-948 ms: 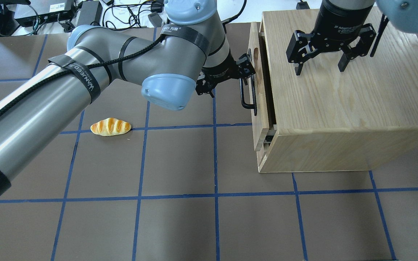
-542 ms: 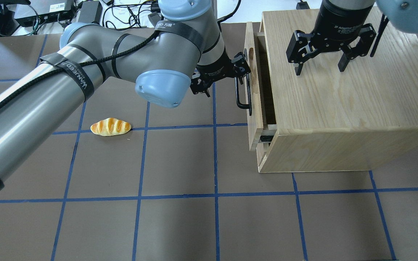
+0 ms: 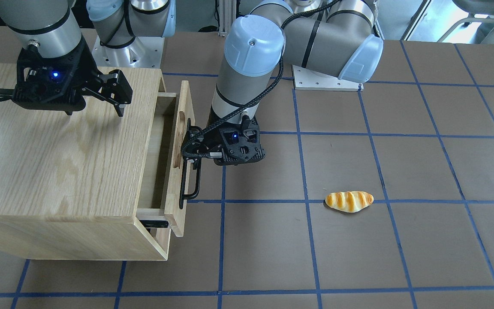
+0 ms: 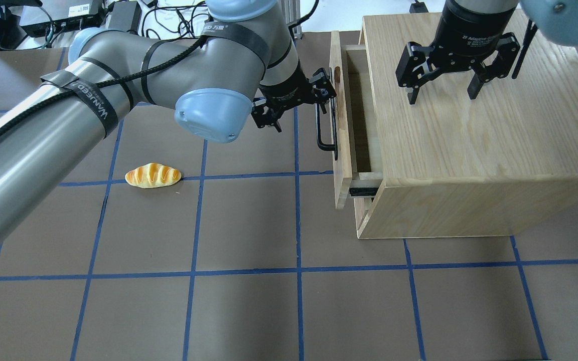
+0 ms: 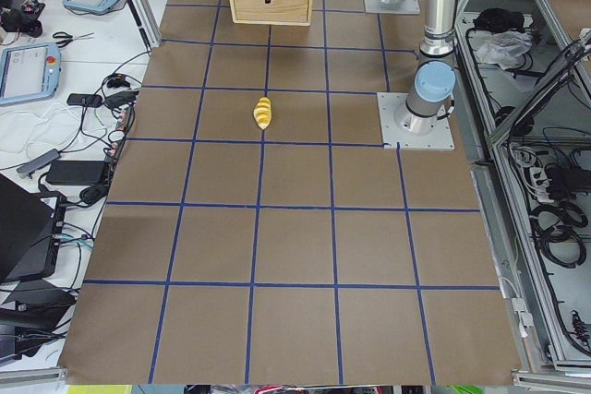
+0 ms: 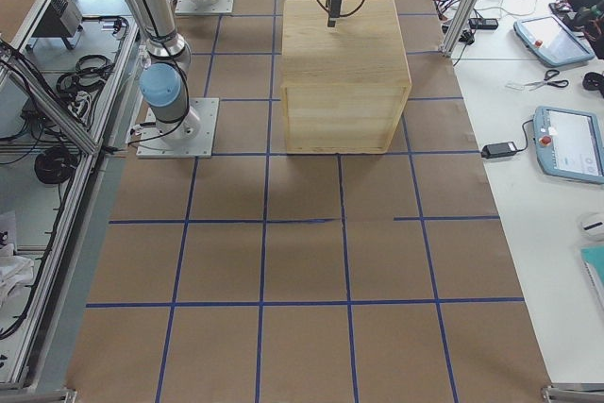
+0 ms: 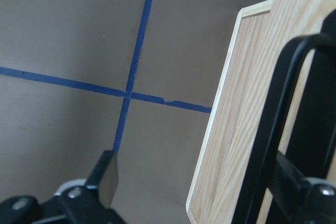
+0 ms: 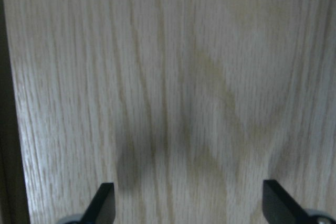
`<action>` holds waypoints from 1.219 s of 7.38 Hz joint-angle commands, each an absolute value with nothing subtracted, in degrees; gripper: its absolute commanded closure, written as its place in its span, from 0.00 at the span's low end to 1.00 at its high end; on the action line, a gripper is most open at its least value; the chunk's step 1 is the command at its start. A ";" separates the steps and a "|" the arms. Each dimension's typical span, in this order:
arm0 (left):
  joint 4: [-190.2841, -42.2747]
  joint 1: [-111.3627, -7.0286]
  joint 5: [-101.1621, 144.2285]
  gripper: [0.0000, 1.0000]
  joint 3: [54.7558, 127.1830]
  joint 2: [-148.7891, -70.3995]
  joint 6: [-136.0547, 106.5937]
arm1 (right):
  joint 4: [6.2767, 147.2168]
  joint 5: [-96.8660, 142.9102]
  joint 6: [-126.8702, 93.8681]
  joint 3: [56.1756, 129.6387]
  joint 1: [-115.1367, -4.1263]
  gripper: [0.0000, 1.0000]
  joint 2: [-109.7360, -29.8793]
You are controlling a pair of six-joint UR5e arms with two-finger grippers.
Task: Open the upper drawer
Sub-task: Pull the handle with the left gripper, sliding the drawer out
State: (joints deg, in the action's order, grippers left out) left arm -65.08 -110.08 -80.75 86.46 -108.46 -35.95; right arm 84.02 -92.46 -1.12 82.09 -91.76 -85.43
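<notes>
One big change is seen here, so things are taken from the biggest down. The table (image 4: 249,311) is covered in brown panels with blue tape lines, nothing new there. The cabinet (image 4: 469,140) is parked at the far right of the overhead view and hasn't been budged over the last second, which is nice.

The upper drawer (image 4: 341,125) is where the action is. Its front panel has been dragged further left, out of the cabinet, and the gap behind it has clearly been widened. The inside of the box and the black slide rail (image 4: 364,190) at the near corner are now exposed. It's judged to be only partly out, so the task is counted as underway, not finished. More of the same straight leftward pull is probably needed.

The right gripper (image 4: 443,98) is held spread wide over the cabinet top, empty, in the same spot as before. Whether the wood is actually touched can't be told.

The left gripper (image 3: 190,145) has been carried left along with the drawer. Its jaws are kept wide, not clamped. In the wrist view the black bar handle (image 7: 272,129) is simply hooked between the fingers (image 7: 107,174), much closer to one than the other.

The bread roll (image 4: 153,175) is left untouched, well apart at the near left.
</notes>
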 commanded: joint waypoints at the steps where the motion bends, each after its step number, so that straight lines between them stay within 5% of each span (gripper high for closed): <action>1: -66.17 -108.73 -80.77 0.00 86.40 -107.93 -34.28 | 84.02 -92.46 -1.14 82.09 -91.76 0.00 -85.43; 9: -68.63 -105.13 -81.04 0.00 86.40 -106.79 -29.01 | 84.02 -92.46 -1.06 82.09 -91.76 0.00 -85.43</action>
